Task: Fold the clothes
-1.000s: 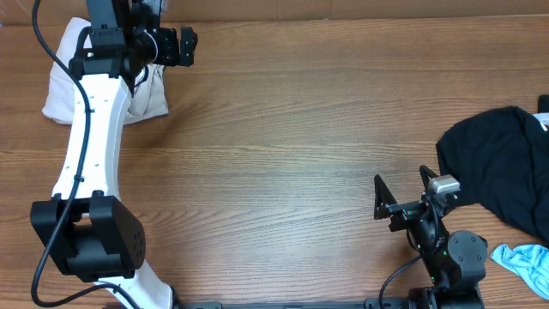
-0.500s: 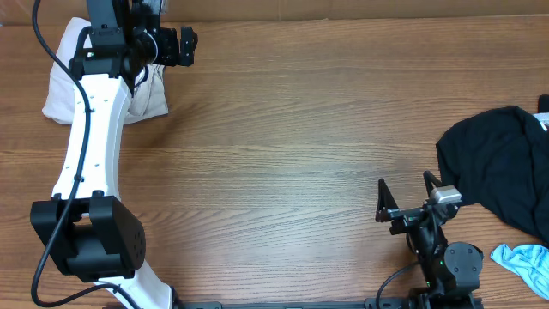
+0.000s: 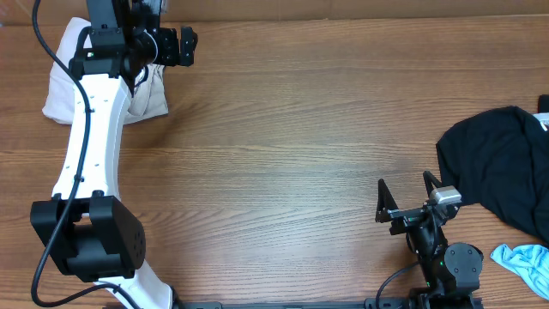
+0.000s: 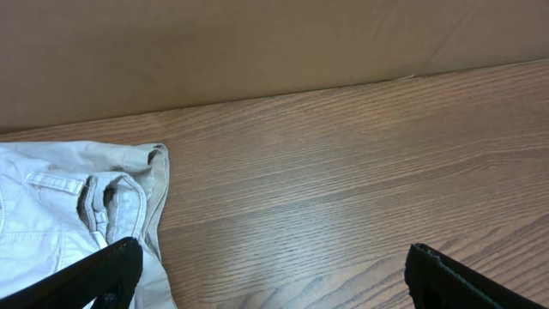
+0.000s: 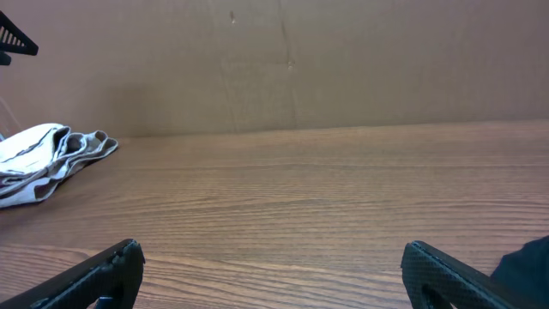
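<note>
Spreading across every view is a wood-grain worktop (image 3: 309, 154), brown with fine streaks running left to right. At the near edge the right tool (image 3: 405, 196) stands wide, its fingers (image 5: 94, 275) parted over bare wood with nothing between them. Just to its right lies a black garment (image 3: 502, 163), crumpled, and near the front right corner a small blue cloth (image 3: 525, 260). Well apart from these, at the far left corner, the shorts (image 3: 64, 81) lie bunched in a pale heap, partly under the left arm. The left tool (image 3: 182, 45) hangs beside them, also wide and holding nothing; in its wrist view the shorts' waistband and a belt loop show at the left, and one finger (image 4: 103, 270) overlaps the cloth's edge, though whether it touches I cannot tell. Behind the worktop a plain cardboard-brown wall (image 5: 283, 60) closes the far side.
</note>
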`<state>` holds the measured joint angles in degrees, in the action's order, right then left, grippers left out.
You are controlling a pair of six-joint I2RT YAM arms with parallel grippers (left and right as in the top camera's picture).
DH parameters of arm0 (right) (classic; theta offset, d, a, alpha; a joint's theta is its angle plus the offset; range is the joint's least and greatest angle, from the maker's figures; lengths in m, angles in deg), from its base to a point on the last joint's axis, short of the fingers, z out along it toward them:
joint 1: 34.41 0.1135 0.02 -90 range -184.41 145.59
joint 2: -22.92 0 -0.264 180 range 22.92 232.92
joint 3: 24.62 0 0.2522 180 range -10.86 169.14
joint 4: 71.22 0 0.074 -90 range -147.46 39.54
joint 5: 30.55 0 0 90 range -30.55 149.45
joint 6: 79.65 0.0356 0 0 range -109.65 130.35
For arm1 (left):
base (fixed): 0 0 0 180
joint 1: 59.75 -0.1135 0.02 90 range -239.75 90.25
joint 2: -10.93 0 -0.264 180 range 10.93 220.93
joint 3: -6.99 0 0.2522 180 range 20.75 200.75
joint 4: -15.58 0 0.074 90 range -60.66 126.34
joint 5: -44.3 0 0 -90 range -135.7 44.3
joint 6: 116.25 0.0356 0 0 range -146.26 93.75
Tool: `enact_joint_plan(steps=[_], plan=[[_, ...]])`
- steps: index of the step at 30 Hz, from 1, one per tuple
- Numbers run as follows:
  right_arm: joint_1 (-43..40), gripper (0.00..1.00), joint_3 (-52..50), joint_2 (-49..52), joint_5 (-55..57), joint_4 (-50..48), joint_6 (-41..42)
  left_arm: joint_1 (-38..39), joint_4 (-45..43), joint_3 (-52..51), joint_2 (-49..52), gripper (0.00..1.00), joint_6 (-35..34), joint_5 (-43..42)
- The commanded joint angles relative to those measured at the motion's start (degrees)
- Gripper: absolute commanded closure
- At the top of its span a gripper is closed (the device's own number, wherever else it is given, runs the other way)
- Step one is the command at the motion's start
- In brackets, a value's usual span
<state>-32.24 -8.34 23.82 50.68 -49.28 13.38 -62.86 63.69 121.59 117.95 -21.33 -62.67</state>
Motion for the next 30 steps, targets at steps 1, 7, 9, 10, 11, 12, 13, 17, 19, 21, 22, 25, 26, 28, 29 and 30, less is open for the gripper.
enact_joint_plan(steps=[1, 7, 9, 10, 11, 12, 13, 17, 19, 21, 22, 25, 26, 28, 29, 30], plan=[[-0.3, 0.00, -0.3, -0.7, -0.3, -0.4, 0.4, -0.2, 0.0, 0.2, 0.2, 0.00, 1.3, -0.5], [-0.3, 0.00, -0.3, -0.7, -0.3, -0.4, 0.4, -0.2, 0.0, 0.2, 0.2, 0.00, 1.3, -0.5], [-0.3, 0.00, -0.3, -0.7, -0.3, -0.4, 0.4, -0.2, 0.0, 0.2, 0.2, 0.00, 1.3, -0.5], [-0.3, 0.00, -0.3, -0.7, -0.3, -0.4, 0.4, -0.2, 0.0, 0.2, 0.2, 0.00, 1.3, -0.5], [-0.3, 0.00, -0.3, -0.7, -0.3, -0.4, 0.4, -0.2, 0.2, 0.2, 0.2, 0.00, 1.3, -0.4], [-0.3, 0.00, -0.3, -0.7, -0.3, -0.4, 0.4, -0.3, 0.2, 0.2, 0.0, 0.00, 1.3, -0.3], [-0.3, 0.00, -0.3, -0.7, -0.3, -0.4, 0.4, -0.3, 0.4, 0.2, -0.5, 0.00, 1.3, -0.5], [-0.3, 0.00, -0.3, -0.7, -0.3, -0.4, 0.4, 0.0, 1.0, 0.2, -2.1, 0.00, 1.3, -0.4], [-0.3, 0.00, -0.3, -0.7, -0.3, -0.4, 0.4, -0.1, 2.0, 0.2, -3.5, 0.00, 1.3, -0.4], [-0.3, 0.00, -0.3, -0.7, -0.3, -0.4, 0.4, 0.0, 3.3, 0.1, -6.0, 0.00, 1.3, -0.4], [-0.3, 0.00, -0.3, -0.7, -0.3, -0.4, 0.4, 0.1, 4.1, 0.1, -7.0, 0.00, 1.3, -0.4], [-0.3, 0.00, -0.3, -0.7, -0.3, -0.4, 0.4, 0.3, 6.3, 0.1, -11.8, 0.00, 1.3, 2.5], [-0.3, 0.00, -0.3, -0.7, -0.3, -0.4, 0.4, 0.3, 6.3, 0.1, -13.5, 0.00, 1.3, 6.3], [-0.3, 0.00, -0.3, -0.7, -0.3, -0.4, 0.4, 0.3, 6.3, 0.1, -17.1, 0.00, 1.3, 13.0], [-0.3, 0.00, -0.3, -0.7, -0.3, -0.4, 0.4, 0.3, 6.4, 0.1, -18.6, 0.00, 1.3, 15.1], [-0.3, 0.00, -0.3, -0.7, -0.3, -0.4, 0.4, 0.3, 6.7, 0.1, -20.7, 0.00, 1.3, 17.7]])
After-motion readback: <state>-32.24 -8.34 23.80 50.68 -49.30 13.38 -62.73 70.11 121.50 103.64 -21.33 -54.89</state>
